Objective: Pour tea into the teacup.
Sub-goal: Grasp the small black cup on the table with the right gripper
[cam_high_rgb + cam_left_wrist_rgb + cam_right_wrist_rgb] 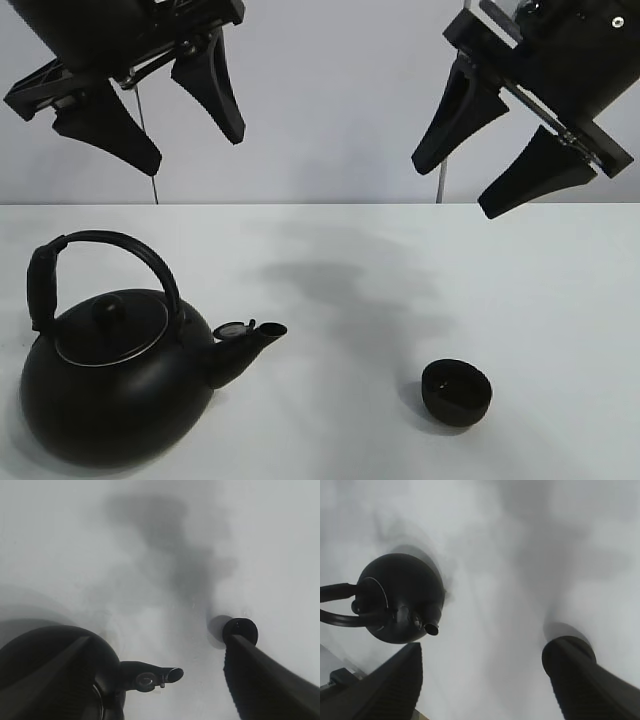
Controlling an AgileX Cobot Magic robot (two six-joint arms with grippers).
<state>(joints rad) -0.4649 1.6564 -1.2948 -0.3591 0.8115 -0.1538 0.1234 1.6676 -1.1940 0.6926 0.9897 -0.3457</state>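
Observation:
The black kettle [110,390] with an arched handle stands on the white table [360,300] at the front left, its spout pointing right. The small black teacup [456,391] stands upright at the front right, about a kettle's width from the spout. My left gripper [192,150] hangs open and empty high above the kettle. My right gripper [455,188] hangs open and empty high above the teacup. The left wrist view shows the kettle [107,660], the teacup [240,630] and the gripper [159,640]. The right wrist view shows the kettle [400,595] and the gripper [485,652]; a dark round shape at one fingertip may be the teacup.
The table is bare white between the kettle and the teacup and behind them. A pale wall [330,100] rises behind the table's far edge. Arm shadows fall on the middle of the table.

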